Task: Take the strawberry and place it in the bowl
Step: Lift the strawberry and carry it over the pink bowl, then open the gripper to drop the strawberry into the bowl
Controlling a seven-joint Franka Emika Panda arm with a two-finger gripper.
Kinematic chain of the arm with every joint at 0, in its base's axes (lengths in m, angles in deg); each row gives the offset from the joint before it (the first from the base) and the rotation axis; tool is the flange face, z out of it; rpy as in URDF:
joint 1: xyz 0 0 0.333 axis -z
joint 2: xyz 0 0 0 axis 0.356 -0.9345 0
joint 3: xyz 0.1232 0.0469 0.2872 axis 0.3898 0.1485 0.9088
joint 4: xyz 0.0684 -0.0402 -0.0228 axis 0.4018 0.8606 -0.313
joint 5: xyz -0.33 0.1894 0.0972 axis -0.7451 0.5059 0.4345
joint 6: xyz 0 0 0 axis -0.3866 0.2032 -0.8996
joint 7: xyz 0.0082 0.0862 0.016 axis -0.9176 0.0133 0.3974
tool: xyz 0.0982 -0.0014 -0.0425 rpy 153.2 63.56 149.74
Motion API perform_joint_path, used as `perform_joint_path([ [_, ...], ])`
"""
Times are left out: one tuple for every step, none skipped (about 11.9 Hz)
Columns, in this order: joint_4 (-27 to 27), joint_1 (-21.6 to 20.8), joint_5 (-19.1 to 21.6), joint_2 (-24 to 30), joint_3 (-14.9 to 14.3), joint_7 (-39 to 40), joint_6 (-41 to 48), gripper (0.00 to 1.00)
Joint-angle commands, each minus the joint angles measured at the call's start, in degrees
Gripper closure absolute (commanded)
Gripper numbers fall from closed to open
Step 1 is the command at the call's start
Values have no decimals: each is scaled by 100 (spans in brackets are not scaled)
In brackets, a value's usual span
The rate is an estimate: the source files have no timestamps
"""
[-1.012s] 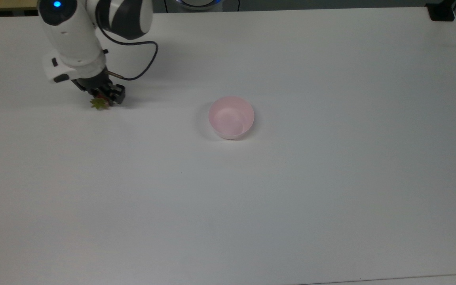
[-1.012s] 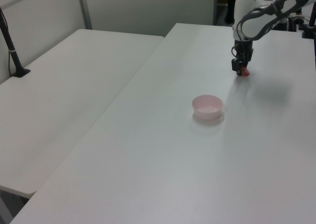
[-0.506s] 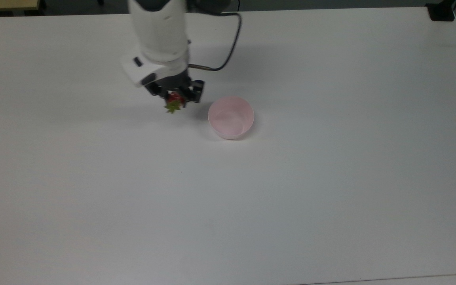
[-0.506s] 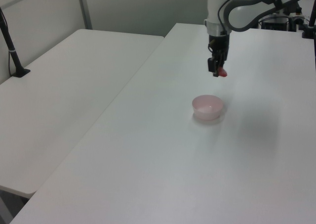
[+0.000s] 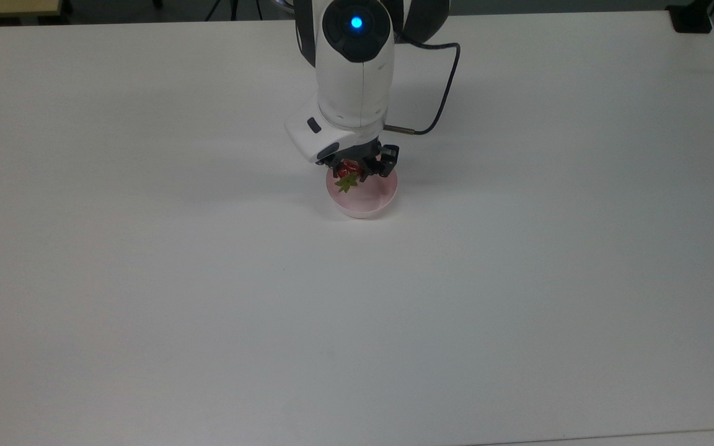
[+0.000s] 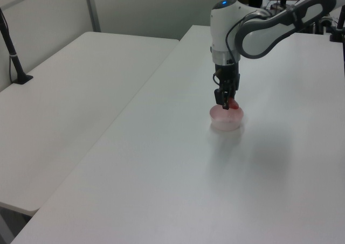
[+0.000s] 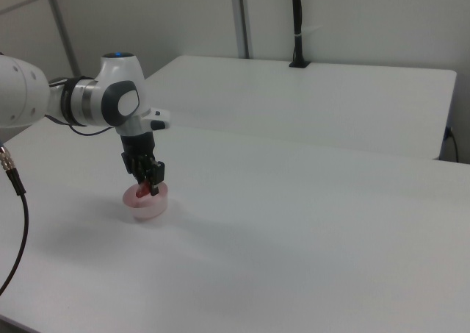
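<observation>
Table (image 5: 357,347): white top, bare across the lower half of the top view; nearest the camera, nothing on it there.

Bowl (image 5: 366,204): pale pink, upper centre of the top view, standing upright on the table. Its near rim and part of the inside floor are visible; the far part is covered by the gripper. Left view has it at centre right (image 6: 226,123), right view at lower left (image 7: 149,206).

Strawberry (image 5: 348,173): red body with green cap pointing toward the top view's lower left, held over the bowl's opening on the top view's left side. In the left view (image 6: 233,104) and right view (image 7: 144,189) it sits at or just above rim level; whether it touches the bowl cannot be told.

Gripper (image 5: 360,168): fingers pointing down, clamped on the strawberry, directly over the bowl. Seen too in the left view (image 6: 226,99) and right view (image 7: 147,177).

Arm (image 5: 354,68): white, blue light on top, reaching in from the top edge of the top view; black cable (image 5: 440,93) loops off to the top view's right.

Progress: pick-up done, carry done, fruit over the target. Left: release, likely after a slight lowering, then withdraw. Judged nearly finished.
</observation>
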Motion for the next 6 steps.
perform_joint_path([
  [-343,-130,49,-275,-30,-384,83,20],
  [-343,-131,58,-267,-30,-385,83,0],
  [-360,-139,40,-266,-30,-376,92,0],
  [-369,-131,40,-240,-30,-376,100,0],
  [-387,-139,14,-171,-21,-367,144,0],
  [-508,-87,57,74,-21,-384,292,0],
])
